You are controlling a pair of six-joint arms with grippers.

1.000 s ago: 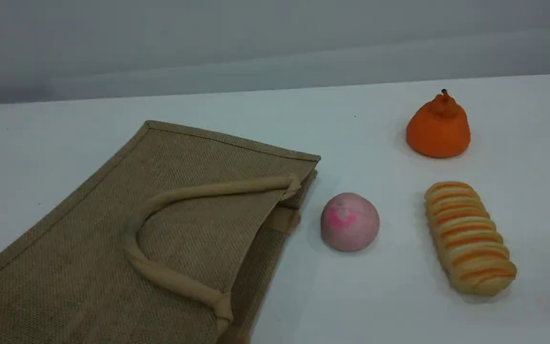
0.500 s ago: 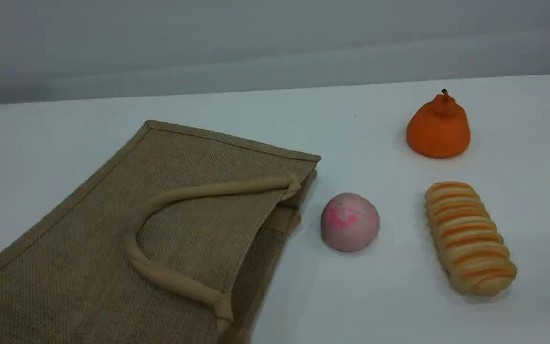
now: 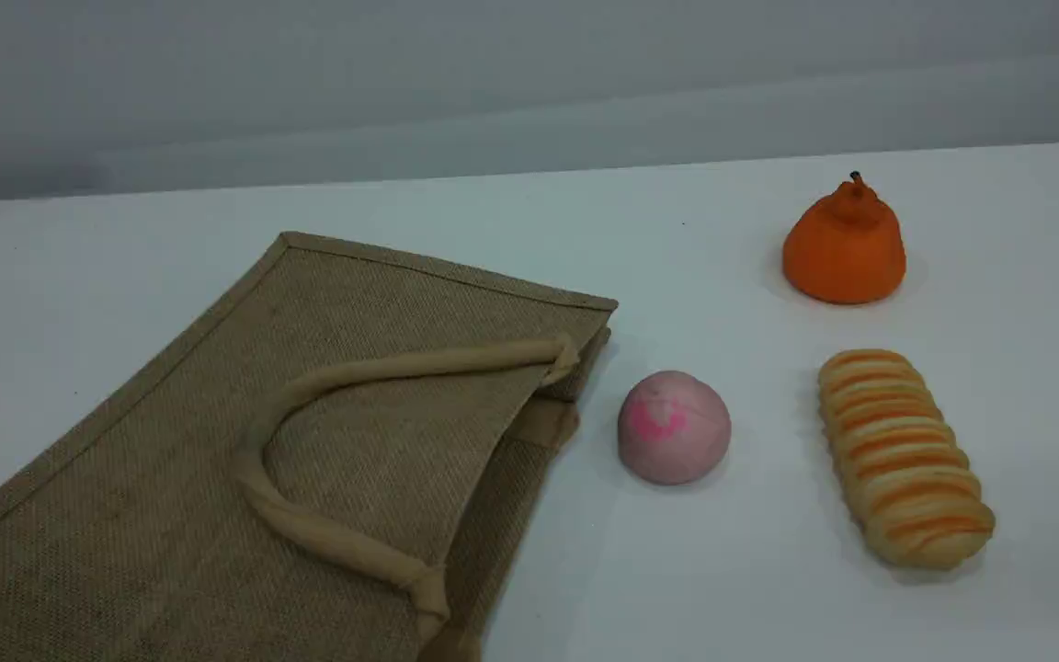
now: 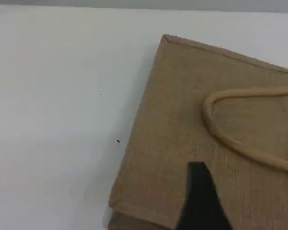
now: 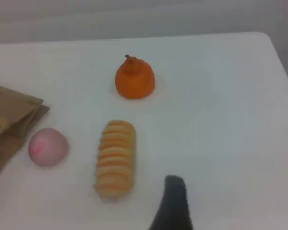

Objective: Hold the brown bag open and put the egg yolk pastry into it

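Over the brown bag (image 3: pixel 217 441) my left gripper (image 4: pixel 201 199) hangs spread, my right gripper (image 5: pixel 174 203) likewise beside the striped loaf (image 3: pixel 902 455).

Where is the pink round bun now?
In the scene view the pink round bun lies right of centre, between the brown bag and the striped loaf, touching neither.

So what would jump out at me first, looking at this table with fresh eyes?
The big brown bag lies flat across the left of the white table, its pale handle looped on top. To its right sit three bright pieces: a pink-swirled round bun just beside the bag, a long orange-striped loaf further right, and an orange pear-shaped piece behind the loaf.
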